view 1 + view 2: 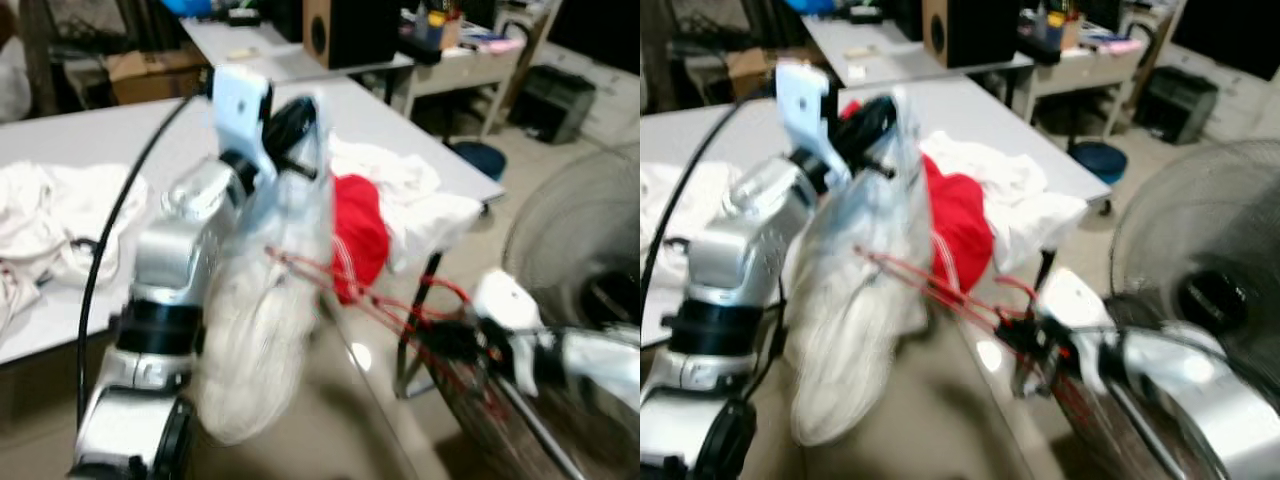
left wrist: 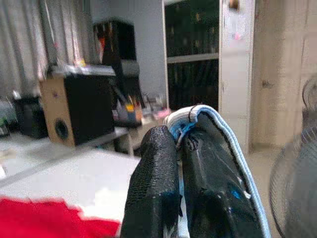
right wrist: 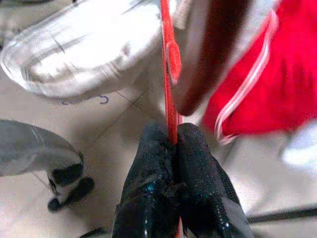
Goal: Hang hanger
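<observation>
A pale white-and-blue garment (image 1: pixel 262 320) hangs in front of the table's edge, and my left gripper (image 1: pixel 290 125) is raised and shut on its blue-trimmed collar (image 2: pixel 223 134). A thin red wire hanger (image 1: pixel 335 288) runs from the garment across to my right gripper (image 1: pixel 448 338), which is shut on the hanger's wire (image 3: pixel 169 74) low at the right. The hanger's far end reaches into or against the hanging garment; blur hides exactly how. In the right wrist view the black fingers (image 3: pixel 148 173) pinch the red wire above the tiled floor.
A grey table (image 1: pixel 100 140) carries a red garment (image 1: pixel 360 235) and white clothes (image 1: pixel 50 220). A standing fan (image 1: pixel 585 250) is close on the right. Behind stand a black speaker (image 1: pixel 350 30), a cluttered desk (image 1: pixel 460 60) and a round stool (image 1: pixel 480 158).
</observation>
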Available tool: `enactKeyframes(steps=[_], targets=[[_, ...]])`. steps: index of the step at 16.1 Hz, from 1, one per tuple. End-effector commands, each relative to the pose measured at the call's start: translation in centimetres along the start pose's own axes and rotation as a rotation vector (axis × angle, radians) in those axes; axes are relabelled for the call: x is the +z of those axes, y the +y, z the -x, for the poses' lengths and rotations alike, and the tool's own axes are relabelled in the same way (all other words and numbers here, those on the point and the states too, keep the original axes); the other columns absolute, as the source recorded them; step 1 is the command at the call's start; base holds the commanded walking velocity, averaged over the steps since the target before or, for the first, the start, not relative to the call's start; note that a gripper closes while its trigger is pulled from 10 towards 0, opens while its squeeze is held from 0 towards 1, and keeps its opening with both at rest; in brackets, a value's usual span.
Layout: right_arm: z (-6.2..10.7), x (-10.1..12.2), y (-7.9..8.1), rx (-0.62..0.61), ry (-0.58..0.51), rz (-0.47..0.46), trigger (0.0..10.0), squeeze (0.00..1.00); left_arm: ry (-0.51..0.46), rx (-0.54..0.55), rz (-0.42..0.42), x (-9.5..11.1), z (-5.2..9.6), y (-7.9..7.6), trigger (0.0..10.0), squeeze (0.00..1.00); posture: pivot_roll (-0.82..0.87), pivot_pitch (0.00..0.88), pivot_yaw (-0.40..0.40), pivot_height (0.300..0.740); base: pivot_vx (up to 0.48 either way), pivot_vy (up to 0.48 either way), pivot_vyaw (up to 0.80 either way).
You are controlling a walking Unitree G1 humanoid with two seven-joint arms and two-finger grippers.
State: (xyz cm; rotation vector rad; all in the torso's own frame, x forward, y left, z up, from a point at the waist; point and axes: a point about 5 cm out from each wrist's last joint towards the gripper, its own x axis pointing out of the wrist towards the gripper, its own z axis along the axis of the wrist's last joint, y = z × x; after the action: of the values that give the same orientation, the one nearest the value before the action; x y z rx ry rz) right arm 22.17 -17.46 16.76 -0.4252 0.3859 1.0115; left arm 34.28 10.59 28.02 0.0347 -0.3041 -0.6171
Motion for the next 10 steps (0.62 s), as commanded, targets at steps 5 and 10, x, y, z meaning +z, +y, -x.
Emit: enactKeyframes(steps=[5, 10], targets=[[-1.2, 2.1, -7.6, -0.209, 0.08, 0.122, 10.0, 0.0, -0.261, -0.092, -0.032, 7.7, 0.0, -0.3, 10.0, 0.0, -0.09, 0.0, -0.071, 0.74, 0.421, 0.0, 0.0], [3.8, 12.8, -19.2, -0.927, -0.095, 0.371, 10.0, 0.0, -0.393, -0.085, 0.016, 10.9, -0.5, 0.2, 10.0, 0.0, -0.09, 0.0, -0.072, 0.74, 0.421, 0.0, 0.0]])
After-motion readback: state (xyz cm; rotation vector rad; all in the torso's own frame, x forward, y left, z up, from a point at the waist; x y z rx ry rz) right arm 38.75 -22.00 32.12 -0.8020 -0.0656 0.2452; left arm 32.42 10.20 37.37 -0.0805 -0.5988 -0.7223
